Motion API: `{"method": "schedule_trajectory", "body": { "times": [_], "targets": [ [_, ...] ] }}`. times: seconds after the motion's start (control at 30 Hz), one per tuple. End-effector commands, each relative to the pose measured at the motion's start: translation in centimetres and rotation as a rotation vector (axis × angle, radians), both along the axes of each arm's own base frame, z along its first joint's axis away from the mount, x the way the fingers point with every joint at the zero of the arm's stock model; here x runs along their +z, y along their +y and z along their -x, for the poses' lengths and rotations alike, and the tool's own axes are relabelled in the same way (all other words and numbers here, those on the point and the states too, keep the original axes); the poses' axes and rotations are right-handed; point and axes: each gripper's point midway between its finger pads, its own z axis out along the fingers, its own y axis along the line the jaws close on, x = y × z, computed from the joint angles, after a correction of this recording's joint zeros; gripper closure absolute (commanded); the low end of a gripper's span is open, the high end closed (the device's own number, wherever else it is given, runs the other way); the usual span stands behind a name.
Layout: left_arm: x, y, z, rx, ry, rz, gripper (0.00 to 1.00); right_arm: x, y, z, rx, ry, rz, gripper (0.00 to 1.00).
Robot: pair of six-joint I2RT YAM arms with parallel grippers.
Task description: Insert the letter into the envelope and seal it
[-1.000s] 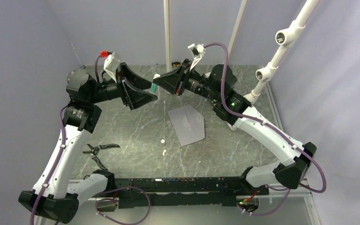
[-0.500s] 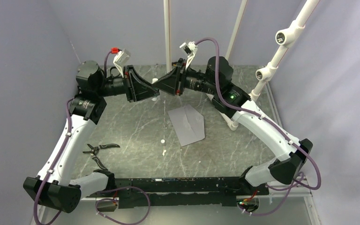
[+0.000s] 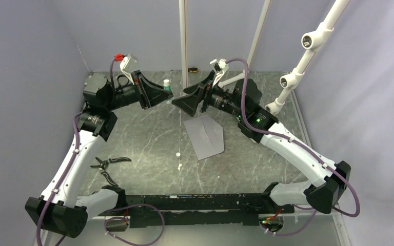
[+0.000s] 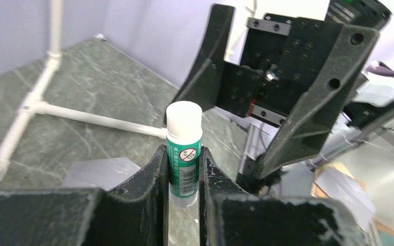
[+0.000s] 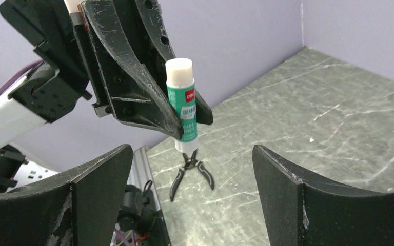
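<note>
My top camera looks down from above and behind the arm bases over the table [image 3: 133, 138]. The wrist cameras sit close behind the left gripper [image 4: 183, 154] and right gripper [image 5: 191, 148], facing each other near the far edge; all three share the glue stick [image 4: 183, 138].

Tabletop [image 3: 149, 133] is a dark grey-green marble look, thin pale veins running all over it. The envelope [image 3: 205, 136] is just plain flat grey, no print on it. The glue stick [image 4: 183, 154] has a teal-green body, a white cap and white base, plus a white barcode patch. The left gripper [image 4: 183, 159] and right gripper [image 5: 191, 151] are both matte black with whitish scuffs along the edges. Arm links [image 3: 66, 164] are white with black joints, and the cables [image 3: 349, 189] are purple. The pliers [image 5: 190, 163] are black. Walls [image 3: 25, 61] are pale lavender, the pipes [image 3: 183, 36] white, and there's a tiny red plug [image 3: 118, 57] on the left wrist.
</note>
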Motion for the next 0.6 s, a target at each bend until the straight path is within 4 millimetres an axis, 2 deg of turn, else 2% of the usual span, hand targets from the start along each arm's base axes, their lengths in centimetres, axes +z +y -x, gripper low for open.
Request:
{"method": "schedule_trajectory", "body": {
  "times": [0.0,0.07,0.17,0.23,0.37,0.47,0.57],
  "targets": [
    [4.3,1.5,-1.2,0.181,-0.141,0.131,0.98,3.4,-0.4,0.0,-0.026,-0.15,-0.106,0.13],
    [5.7,1.6,-1.1,0.187,-0.169,0.204,0.98,3.3,0.4,0.0,0.004,-0.152,-0.106,0.19],
    [7.0,1.6,-0.8,0.17,-0.16,0.271,0.98,4.6,1.4,0.6,0.07,-0.155,-0.158,0.29],
    [7.3,1.7,-0.7,0.177,-0.156,0.279,0.98,5.3,2.2,1.2,0.138,-0.144,-0.206,0.3],
    [8.0,2.0,-0.6,0.205,-0.154,0.263,0.98,5.9,3.1,0.7,0.162,-0.09,-0.248,0.3],
    [8.5,1.9,-0.3,0.189,-0.143,0.281,0.98,6.6,3.1,0.3,0.145,-0.062,-0.293,0.34],
    [8.6,1.8,-0.1,0.169,-0.13,0.306,0.98,7.5,3.0,0.8,0.171,-0.091,-0.329,0.39]
  ]
}}
